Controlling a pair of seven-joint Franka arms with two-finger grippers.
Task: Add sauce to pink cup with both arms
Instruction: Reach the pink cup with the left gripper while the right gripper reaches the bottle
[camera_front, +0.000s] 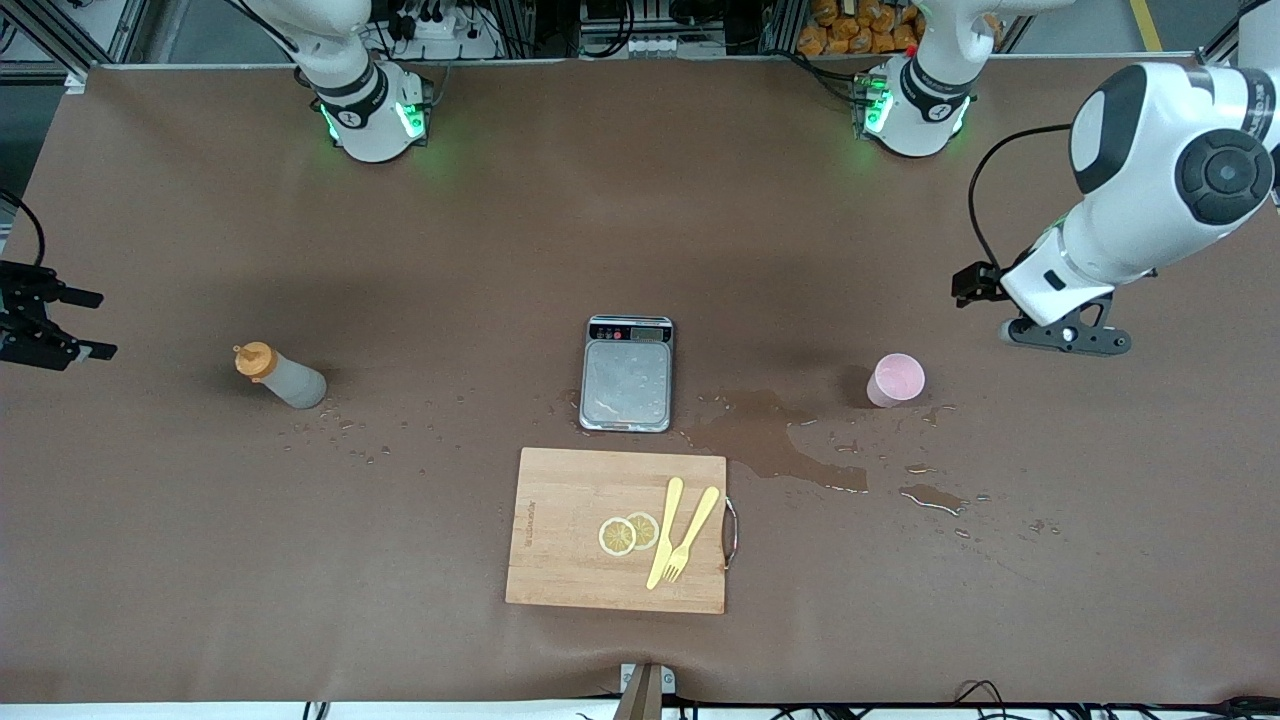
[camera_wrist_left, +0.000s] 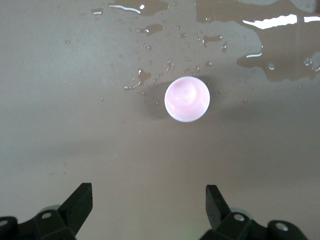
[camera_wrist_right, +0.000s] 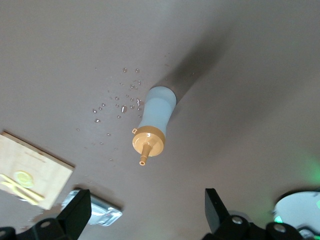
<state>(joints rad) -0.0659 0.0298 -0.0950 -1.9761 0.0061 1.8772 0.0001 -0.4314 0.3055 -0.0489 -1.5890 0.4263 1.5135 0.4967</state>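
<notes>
- Sauce bottle (camera_front: 283, 377) stands on the brown table (camera_front: 640, 200) toward the right arm's end, orange nozzle cap (camera_front: 254, 360) up, well apart from the scale (camera_front: 627, 373) at the middle.
- Right gripper (camera_front: 55, 325) hangs at the edge of the front view, off toward the right arm's end from the bottle; I see its fingers (camera_wrist_right: 76, 211) spread apart with nothing between them, and in its wrist view the bottle (camera_wrist_right: 152, 126) sits ahead of the gap, roughly centred.
- Pink cup (camera_front: 896, 379) stands upright toward the left arm's end, mouth open upward, with puddles (camera_front: 790, 440) just beside it (wet table, could be slippery).
- Left gripper (camera_front: 1066, 335) is over the table just beside the cup, toward the left arm's end; its fingers (camera_wrist_left: 79, 203) are apart and empty, and the cup (camera_wrist_left: 187, 98) shows right of centre ahead of the gap.
- Key relation as I judge it: each arm is on its own item's side, right nearer the bottle, left nearer the cup, so no crossing needed.
- Bottle's long axis is near vertical, so I'd have the right gripper close across the body below the cap.
- Cutting board (camera_front: 617, 528) with lemon slices (camera_front: 629, 533), yellow fork (camera_front: 690, 535) and knife (camera_front: 664, 533) lies nearer the front camera than the scale, out of both paths.
- Nothing grasped yet; task looks at its start.
</notes>
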